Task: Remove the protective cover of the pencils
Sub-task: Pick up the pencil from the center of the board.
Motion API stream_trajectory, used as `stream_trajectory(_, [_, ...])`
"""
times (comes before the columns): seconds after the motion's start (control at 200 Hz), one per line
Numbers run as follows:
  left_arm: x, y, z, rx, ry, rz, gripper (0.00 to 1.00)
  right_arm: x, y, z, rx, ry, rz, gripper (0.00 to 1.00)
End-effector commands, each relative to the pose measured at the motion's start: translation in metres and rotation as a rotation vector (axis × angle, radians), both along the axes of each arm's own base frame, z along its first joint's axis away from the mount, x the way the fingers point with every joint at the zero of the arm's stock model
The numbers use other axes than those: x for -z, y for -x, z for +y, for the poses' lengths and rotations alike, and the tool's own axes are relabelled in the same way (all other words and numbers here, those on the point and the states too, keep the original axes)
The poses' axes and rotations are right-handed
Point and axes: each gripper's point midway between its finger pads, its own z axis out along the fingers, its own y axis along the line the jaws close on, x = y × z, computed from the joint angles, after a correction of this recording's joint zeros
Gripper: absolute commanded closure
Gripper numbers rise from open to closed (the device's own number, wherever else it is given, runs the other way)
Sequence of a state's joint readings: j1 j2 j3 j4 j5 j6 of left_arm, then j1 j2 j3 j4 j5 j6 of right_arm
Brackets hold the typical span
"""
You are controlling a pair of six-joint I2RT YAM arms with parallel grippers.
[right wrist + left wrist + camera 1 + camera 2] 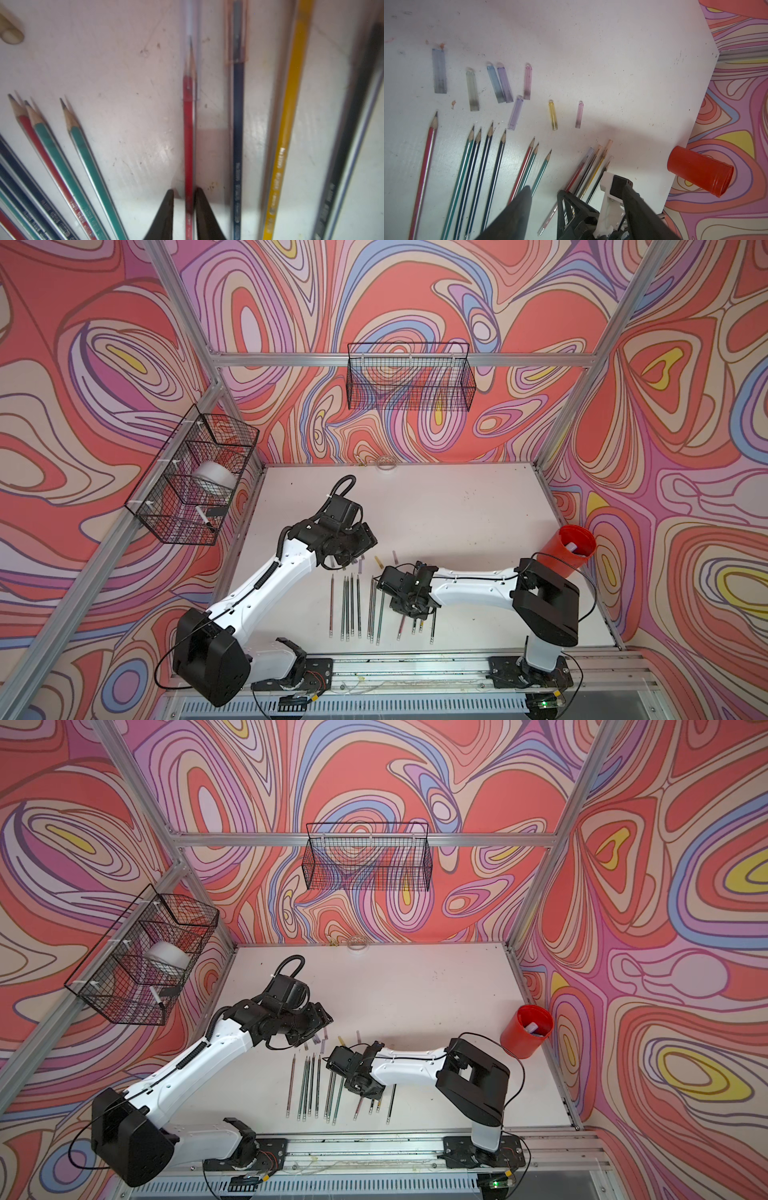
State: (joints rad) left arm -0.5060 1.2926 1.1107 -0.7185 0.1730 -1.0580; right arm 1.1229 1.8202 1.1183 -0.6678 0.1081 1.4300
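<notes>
A white table (457, 510) held a row of pencils lying side by side, their tips pointing away from the robot's bases. Eight bare pencils (481, 166) made up the left part of the row. Eight loose covers (505, 82), short translucent tubes in grey, blue, lavender, pink and yellow, lay scattered just beyond those tips. To the right, four capped pencils (593, 166) lay close together, each tip inside its tube. The right gripper (184, 190) was low over these, its jaws narrow and straddling the barrel of the red pencil (188, 135). One finger looked to be against the barrel while a sliver of table showed beside the other, so a firm hold could not be told. That pencil's protective cover (191, 52), a clear lavender-tinted tube, sat over the sharpened tip. Beside it lay a dark blue pencil (238, 124) in a peach cover (236, 31), a yellow pencil (291, 104) and a black pencil (353, 124). The left gripper (576, 186) hung above the loose covers, jaws wide apart and holding nothing. A red cup (571, 549) sat near the table's right edge.
</notes>
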Motion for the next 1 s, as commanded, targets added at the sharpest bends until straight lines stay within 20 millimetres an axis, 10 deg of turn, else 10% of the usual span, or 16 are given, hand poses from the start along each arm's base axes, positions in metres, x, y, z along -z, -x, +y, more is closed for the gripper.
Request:
stream_trajectory(0.0, [-0.007,0.011,0.01,-0.079,0.014,0.023,0.22,0.021,0.014,-0.015,-0.015,0.083,0.061,0.84])
stream_trajectory(0.446, [-0.064,0.029,0.005,-0.134,0.199,0.041,0.08,0.0,-0.001,-0.008,-0.11,0.118,-0.016,0.93])
stream_trajectory(0.996, [-0.061,0.008,-0.002,-0.148,0.352,0.081,0.07,-0.022,-0.02,0.011,-0.182,0.049,-0.14,0.92])
